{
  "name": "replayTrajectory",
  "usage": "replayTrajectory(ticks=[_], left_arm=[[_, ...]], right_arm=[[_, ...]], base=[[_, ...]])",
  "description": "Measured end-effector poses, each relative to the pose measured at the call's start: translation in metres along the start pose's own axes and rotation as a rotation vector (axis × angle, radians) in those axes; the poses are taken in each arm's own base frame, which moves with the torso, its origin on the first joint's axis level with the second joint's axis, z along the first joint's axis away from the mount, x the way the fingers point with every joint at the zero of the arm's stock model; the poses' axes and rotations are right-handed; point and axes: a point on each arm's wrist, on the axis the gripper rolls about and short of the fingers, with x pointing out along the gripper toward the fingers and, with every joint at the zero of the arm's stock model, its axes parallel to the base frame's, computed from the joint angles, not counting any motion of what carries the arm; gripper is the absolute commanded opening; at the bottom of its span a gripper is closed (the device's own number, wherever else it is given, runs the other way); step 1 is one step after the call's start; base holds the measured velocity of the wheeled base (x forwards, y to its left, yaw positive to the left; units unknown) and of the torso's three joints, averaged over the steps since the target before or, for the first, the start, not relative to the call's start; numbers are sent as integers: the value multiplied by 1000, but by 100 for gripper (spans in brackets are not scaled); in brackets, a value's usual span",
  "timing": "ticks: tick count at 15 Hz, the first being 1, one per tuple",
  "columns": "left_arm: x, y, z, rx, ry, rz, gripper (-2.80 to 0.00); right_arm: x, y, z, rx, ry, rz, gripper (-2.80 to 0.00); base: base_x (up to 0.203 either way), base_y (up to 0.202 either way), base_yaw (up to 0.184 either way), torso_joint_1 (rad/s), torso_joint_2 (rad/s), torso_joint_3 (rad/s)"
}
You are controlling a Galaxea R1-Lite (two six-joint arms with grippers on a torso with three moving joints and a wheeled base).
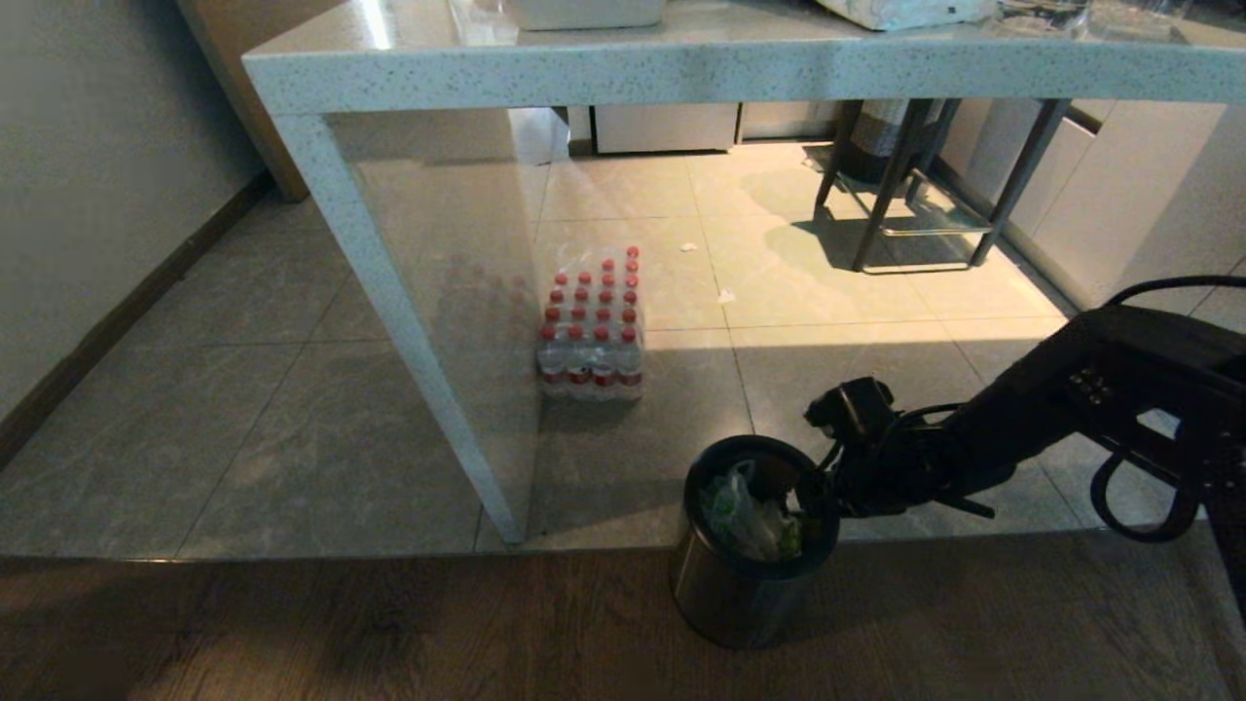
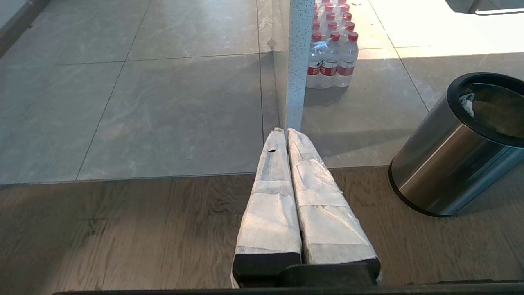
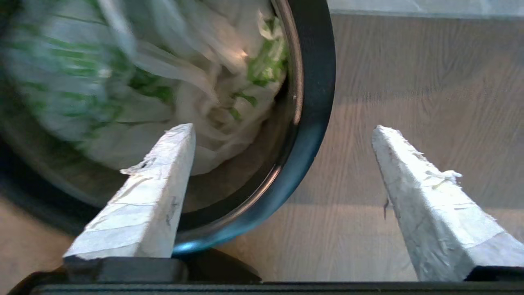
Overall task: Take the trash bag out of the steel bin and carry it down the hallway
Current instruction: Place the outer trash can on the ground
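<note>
Glossy steel bin (image 1: 725, 594), crinkled plastic bag (image 1: 745, 516)

Shrink-wrapped pack of red-capped water bottles (image 1: 591, 331) stands on grey tile floor (image 1: 243, 409), just beside the speckled tabletop (image 1: 681, 63) leg panel. Dark metal stool frame (image 1: 925, 185) farther back, white cabinets (image 1: 667, 127) behind; wood-look flooring (image 1: 341, 633) nearest.
</note>
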Motion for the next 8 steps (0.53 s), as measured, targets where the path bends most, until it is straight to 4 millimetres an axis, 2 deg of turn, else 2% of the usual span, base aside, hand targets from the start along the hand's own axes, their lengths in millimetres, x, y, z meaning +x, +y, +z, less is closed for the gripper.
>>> replayTrajectory(ticks=[6, 7, 8], left_arm=[[0, 0, 0, 0, 0, 0, -280], [0, 0, 0, 0, 1, 0, -280], [0, 0, 0, 0, 1, 0, -280]], right_arm=[[22, 0, -6, 1, 28, -29, 0], [23, 0, -7, -1, 31, -29, -280], [24, 0, -7, 1, 32, -29, -280]], base=[[0, 0, 0, 0, 0, 0], [0, 0, 0, 0, 0, 0], [0, 0, 0, 0, 0, 0]])
